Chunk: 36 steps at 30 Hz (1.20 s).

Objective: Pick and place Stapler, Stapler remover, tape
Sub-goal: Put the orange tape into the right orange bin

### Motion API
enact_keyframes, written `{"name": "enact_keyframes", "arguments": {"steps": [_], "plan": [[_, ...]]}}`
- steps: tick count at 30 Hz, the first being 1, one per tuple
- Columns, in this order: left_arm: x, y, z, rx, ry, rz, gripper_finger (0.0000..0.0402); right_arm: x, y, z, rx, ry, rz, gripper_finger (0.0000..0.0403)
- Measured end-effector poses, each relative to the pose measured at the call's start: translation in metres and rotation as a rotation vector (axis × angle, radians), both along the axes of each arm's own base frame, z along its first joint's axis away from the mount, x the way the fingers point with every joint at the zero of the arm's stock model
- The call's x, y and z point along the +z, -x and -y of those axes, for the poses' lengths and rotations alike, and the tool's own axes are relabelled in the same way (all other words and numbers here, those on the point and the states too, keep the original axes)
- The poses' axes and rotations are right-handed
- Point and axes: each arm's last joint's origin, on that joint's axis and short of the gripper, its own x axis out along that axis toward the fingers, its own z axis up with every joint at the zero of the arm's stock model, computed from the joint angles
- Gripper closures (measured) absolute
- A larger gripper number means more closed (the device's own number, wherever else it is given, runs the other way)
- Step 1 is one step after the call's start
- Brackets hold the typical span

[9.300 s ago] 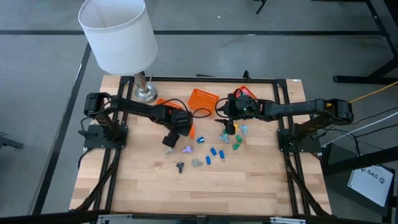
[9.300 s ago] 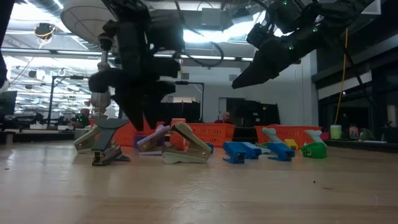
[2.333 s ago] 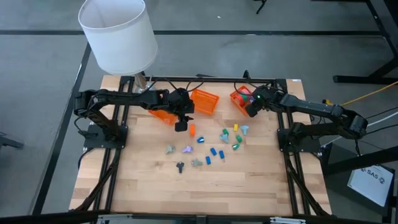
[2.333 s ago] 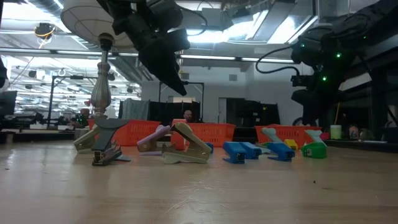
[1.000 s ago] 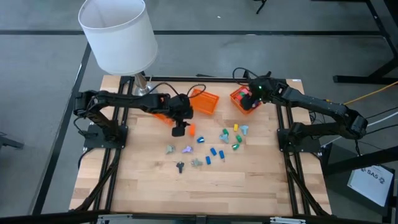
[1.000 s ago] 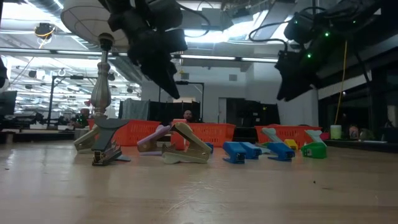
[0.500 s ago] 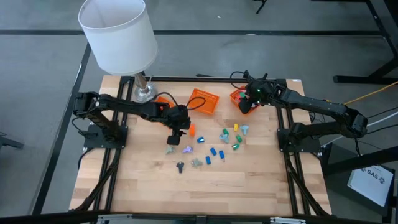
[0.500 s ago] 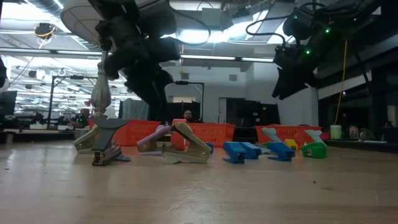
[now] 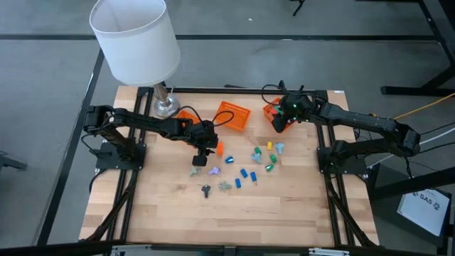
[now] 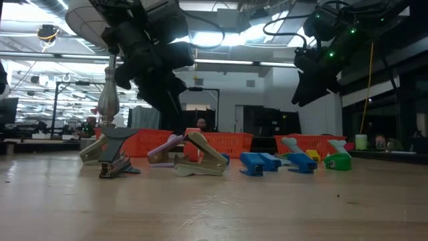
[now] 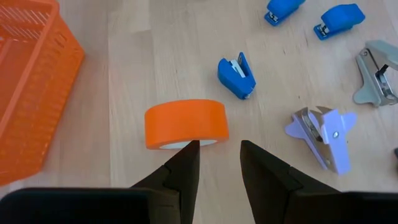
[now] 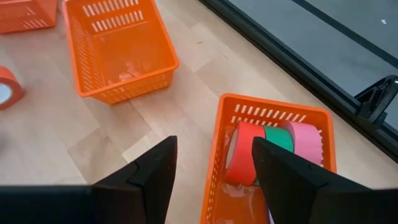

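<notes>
The orange tape roll (image 11: 186, 124) lay on its side on the table (image 9: 284, 213), just beyond my left gripper (image 11: 216, 163), whose fingers stood apart, empty, poised over it. Only my left wrist camera showed that; from above, the roll (image 9: 219, 148) was an orange speck beside the gripper (image 9: 204, 152). A blue stapler (image 11: 237, 70) and a lilac staple remover (image 11: 325, 132) sat nearby. My right gripper (image 12: 214, 168) hung wide open, holding nothing, over the far basket (image 12: 230, 186), where red (image 12: 239, 153), green (image 12: 278, 139) and pink (image 12: 303, 143) rolls stood packed together, partly hidden from overhead.
</notes>
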Motion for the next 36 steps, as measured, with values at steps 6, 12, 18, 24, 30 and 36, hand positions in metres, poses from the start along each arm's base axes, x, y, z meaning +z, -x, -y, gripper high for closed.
{"name": "enact_keyframes", "arguments": {"steps": [6, 12, 18, 24, 30, 36], "plan": [[0.000, 0.000, 0.000, -0.003, -0.002, 0.000, 0.0290, 0.000, 0.000, 0.000, -0.001, 0.001, 0.003, 0.0189], [0.000, 0.000, 0.000, -0.003, -0.002, 0.000, 0.0290, 0.000, 0.000, 0.000, 0.000, 0.002, 0.005, 0.0189], [0.000, 0.000, 0.000, -0.003, -0.002, 0.000, 0.0290, 0.000, 0.000, 0.000, -0.001, 0.002, 0.005, 0.0189], [0.000, 0.000, 0.000, 0.005, 0.004, 0.000, 0.0291, 0.000, 0.000, 0.000, -0.002, 0.002, 0.006, 0.0190], [0.000, 0.000, 0.005, -0.034, -0.012, 0.000, 0.0289, 0.000, 0.000, 0.000, -0.003, 0.001, 0.006, 0.0190], [0.000, -0.001, 0.011, -0.067, -0.075, -0.005, 0.0281, 0.000, 0.000, 0.000, -0.002, 0.001, 0.006, 0.0190]]}}
